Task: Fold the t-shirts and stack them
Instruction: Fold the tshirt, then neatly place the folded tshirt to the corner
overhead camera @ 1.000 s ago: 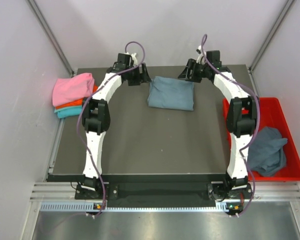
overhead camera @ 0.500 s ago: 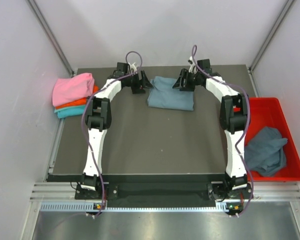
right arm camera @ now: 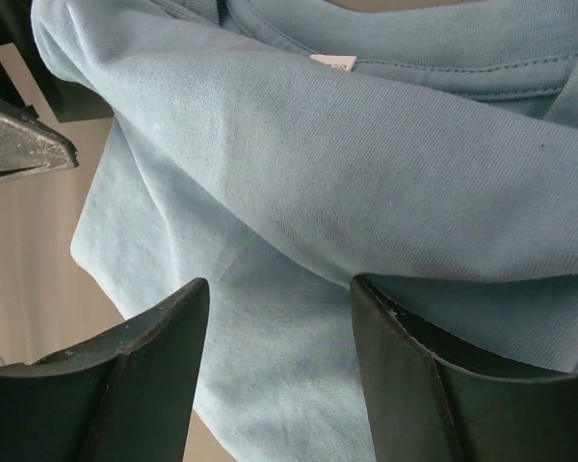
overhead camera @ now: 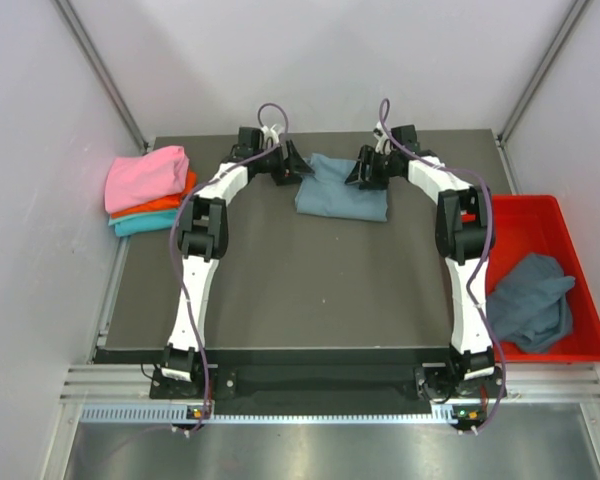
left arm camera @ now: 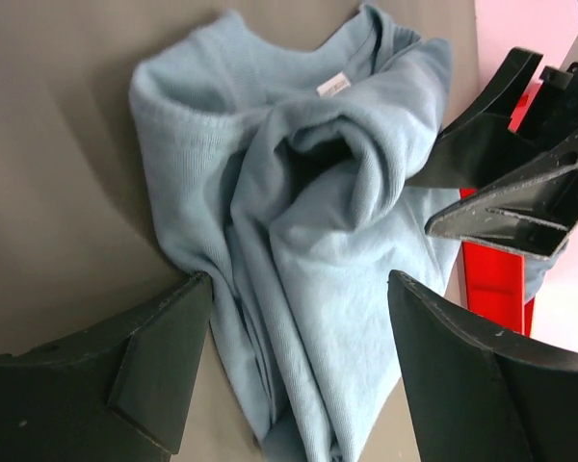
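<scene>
We have our left hand (overhead camera: 298, 170) and right hand (overhead camera: 358, 176), the left spread wide, the right partly open, straddling opposite far corners of the folded slate blue-grey cotton t-shirt (overhead camera: 345, 196), equally near.

Dark grey matte desk (overhead camera: 280, 290), boxed in by pale walls (overhead camera: 30, 250) at left, back and right. Slanted metal struts (overhead camera: 100, 70) running up from both far corners. Shallow red tray (overhead camera: 555, 215) just off the right edge, long side along it, reaching to the near right corner. Silver rail (overhead camera: 320, 380) along the near edge, then a perforated strip (overhead camera: 310, 412), then a brushed steel panel (overhead camera: 320, 450). From the left wrist, bare desk at left and a sliver of red tray at right.
</scene>
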